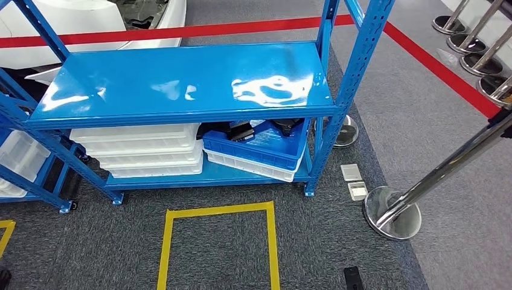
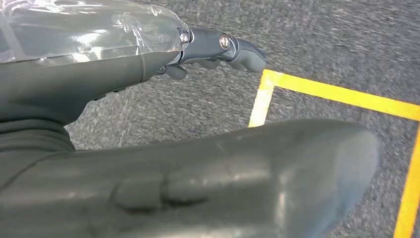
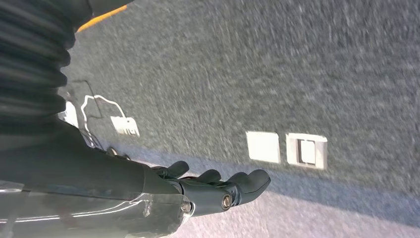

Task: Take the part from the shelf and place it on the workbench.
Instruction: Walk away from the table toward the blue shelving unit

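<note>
**Robot facing shelf, part waiting in lower crate**

A blue steel shelf is standing ahead of the robot on grey carpet, its glossy top deck bare and throwing back the ceiling lights. On the bottom tier, a stack of white trays is sitting beside a blue crate, which is resting tilted on a white tray; dark objects, likely the part, are lying inside it, too shadowed to make out clearly. A yellow taped square is marking the floor just in front of the shelf, and a chrome stanchion is leaning in at the right beneath red barrier tape.

Both arms are hanging toward the carpet. The left hand is holding nothing, fingers loosely extended beside the tape's corner. The right hand is likewise empty, fingers relaxed, near two floor plates.

Reaching in looks awkward: the upper deck is overhanging the crate, so an arm could be striking its edge, and the tilted crate could be sliding under a push.
</note>
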Robot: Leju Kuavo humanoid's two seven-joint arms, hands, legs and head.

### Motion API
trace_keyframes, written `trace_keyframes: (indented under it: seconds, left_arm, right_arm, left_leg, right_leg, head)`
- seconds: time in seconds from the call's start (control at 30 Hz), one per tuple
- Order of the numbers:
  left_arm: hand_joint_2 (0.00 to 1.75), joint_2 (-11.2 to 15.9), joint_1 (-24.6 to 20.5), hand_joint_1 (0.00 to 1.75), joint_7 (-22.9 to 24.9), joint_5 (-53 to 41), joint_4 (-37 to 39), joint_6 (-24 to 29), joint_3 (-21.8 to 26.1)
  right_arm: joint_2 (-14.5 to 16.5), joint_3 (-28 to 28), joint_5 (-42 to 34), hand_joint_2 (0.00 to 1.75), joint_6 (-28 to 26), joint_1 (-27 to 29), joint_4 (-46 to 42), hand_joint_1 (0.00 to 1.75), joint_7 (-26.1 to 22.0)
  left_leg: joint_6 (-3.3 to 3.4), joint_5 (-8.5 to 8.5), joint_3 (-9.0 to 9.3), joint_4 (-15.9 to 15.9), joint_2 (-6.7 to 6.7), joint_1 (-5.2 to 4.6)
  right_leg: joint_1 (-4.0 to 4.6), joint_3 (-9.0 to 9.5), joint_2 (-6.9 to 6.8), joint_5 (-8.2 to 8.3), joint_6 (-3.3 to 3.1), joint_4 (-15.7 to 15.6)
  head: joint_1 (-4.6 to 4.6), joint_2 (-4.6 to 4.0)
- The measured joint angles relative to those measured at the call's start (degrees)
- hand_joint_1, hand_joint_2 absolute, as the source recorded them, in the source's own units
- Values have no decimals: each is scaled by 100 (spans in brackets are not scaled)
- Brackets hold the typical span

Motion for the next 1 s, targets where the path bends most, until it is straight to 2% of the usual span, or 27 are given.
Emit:
trace_keyframes:
  seconds: [0.03, 0.07, 0.13, 0.17, 0.23, 0.4, 0.5, 0.63, 0.67, 0.77, 0.8, 1.0]
  left_arm:
    - [0, -1, -1, 0, 4, 1, 0, 0, 0]
    - [0, -2, -5, 0, 7, 0, 0, 0, 0]
    - [0, -4, -13, 0, 16, 0, 0, 0, 0]
    - [0, -4, -15, 0, 25, 0, 0, 0, -1]
    - [0, -4, -15, 0, 43, 0, 0, -1, -2]
    - [0, -4, -17, 0, 56, 0, 0, -1, -2]
    - [0, -4, -18, 0, 68, 0, 0, -9, -3]
    - [0, -4, -22, 0, 96, 0, 0, -30, -4]
    - [44, -4, -23, 0, 98, 0, 0, -32, -4]
    - [175, -4, -25, 0, 106, -1, 0, -39, -5]
    - [175, -4, -25, 0, 114, -1, 0, -41, -5]
    - [175, -4, -31, 0, 191, -1, 0, -87, -7]
  right_arm:
    - [-3, -3, 5, 0, 3, -8, 46, 0, -2]
    - [-8, -8, 10, 0, 13, -15, 93, 0, -4]
    - [-17, -26, 16, 0, 61, -34, 189, 0, 19]
    - [-20, -36, 26, 0, 105, -43, 233, 0, 55]
    - [-24, -51, 55, 0, 188, -50, 305, 0, 139]
    - [-28, -98, 136, 0, 347, -48, 453, 0, 267]
    - [-29, -141, 233, 0, 601, -47, 522, 0, 432]
    - [-29, -188, 379, 0, 838, -44, 605, 0, 574]
    - [-29, -198, 404, 0, 868, -44, 621, 0, 591]
    - [-29, -233, 509, 131, 984, -44, 660, 0, 649]
    - [-28, -245, 555, 175, 1037, -43, 671, 0, 667]
    - [-4, -283, 1017, 175, 1413, -39, 733, 0, 740]
  left_leg:
    - [9, 14, 31, -44, -7, 3]
    - [11, 28, 68, -89, -13, 12]
    - [-2, 29, 114, -122, -17, 6]
    - [8, 19, 120, -120, -19, 8]
    - [28, 5, 122, -115, -20, 6]
    - [43, -4, 117, -106, -19, 5]
    - [43, -4, 119, -104, -19, 6]
    - [42, -3, 126, -108, -19, 19]
    - [41, -3, 128, -110, -19, 22]
    - [36, 0, 132, -116, -19, 30]
    - [35, 1, 133, -117, -19, 32]
    - [29, 4, 135, -120, -19, 44]
  right_leg:
    - [7, 22, 25, 7, 14, -13]
    - [16, 49, 50, 23, -27, -35]
    - [33, 112, 104, 29, -156, -115]
    - [33, 144, 104, 25, -192, -160]
    - [30, 174, 106, 26, -138, -203]
    - [29, 180, 107, 44, -67, -236]
    - [30, 179, 107, 46, -40, -240]
    - [41, 179, 107, 45, -34, -237]
    - [45, 179, 107, 45, -34, -235]
    - [53, 179, 107, 45, -35, -230]
    - [56, 179, 107, 45, -35, -229]
    - [69, 178, 107, 42, -40, -226]
  head:
    - [3, 0]
    - [10, 0]
    - [28, 0]
    - [34, 0]
    - [41, 0]
    - [43, 0]
    - [42, 0]
    - [40, 0]
    - [40, 0]
    - [40, 0]
    - [40, 0]
    - [40, 0]
